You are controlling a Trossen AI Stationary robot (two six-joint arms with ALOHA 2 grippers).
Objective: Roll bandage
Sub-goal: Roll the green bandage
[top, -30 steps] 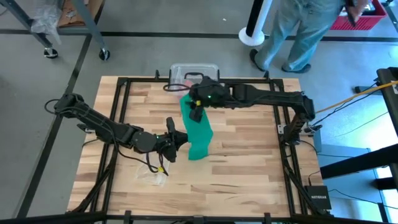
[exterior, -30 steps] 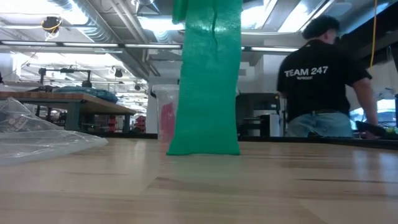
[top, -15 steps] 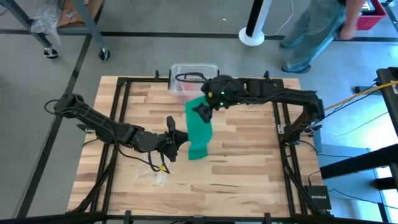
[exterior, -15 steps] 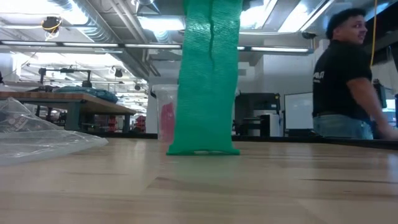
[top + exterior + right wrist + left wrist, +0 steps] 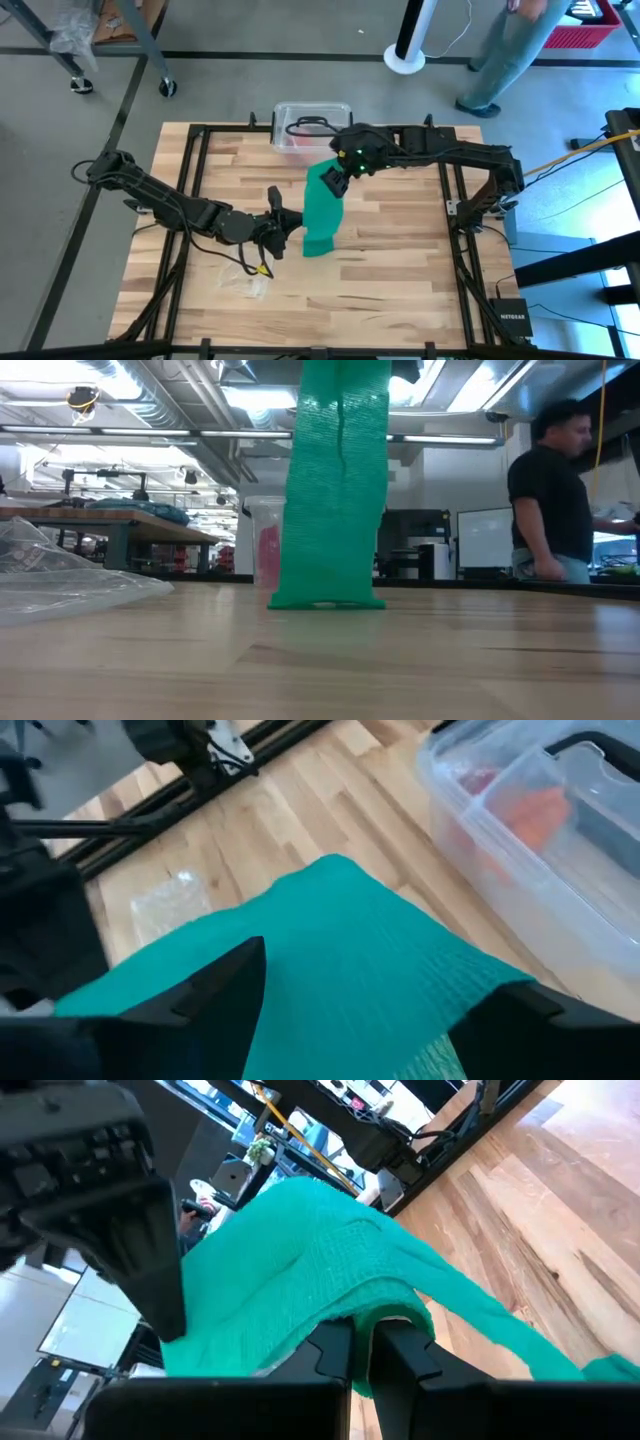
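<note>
The green bandage (image 5: 322, 212) is held up above the middle of the table. In the low view the bandage (image 5: 335, 490) hangs as an upright strip with its lower end (image 5: 325, 600) on the wood. My left gripper (image 5: 290, 225) comes from the table's left and is shut on it. My right gripper (image 5: 335, 180) reaches in from the right and stands open at the bandage's upper part (image 5: 340, 950), one finger on either side. My left gripper pinches a bunched fold of the bandage (image 5: 385, 1308) between its two fingers, coming nearly level from the table's left. The cloth rises from the hold toward my right gripper, and the rest hangs down to the table. My right gripper's fingers (image 5: 215, 985) flank the cloth's upper part; I cannot tell whether they touch it.
A clear plastic box with a black handle (image 5: 312, 125) stands at the table's far edge, just behind my right gripper. A crumpled clear wrapper (image 5: 245, 282) lies near the left front. Black frame rails (image 5: 455, 230) border the table. A person (image 5: 550, 500) stands beyond the far right.
My right gripper has moved toward the table's right edge, rolled about its own line, and its fingers stand wider apart. The bandage's upper part has swung to the right with it, while the lower end has stayed on the table.
</note>
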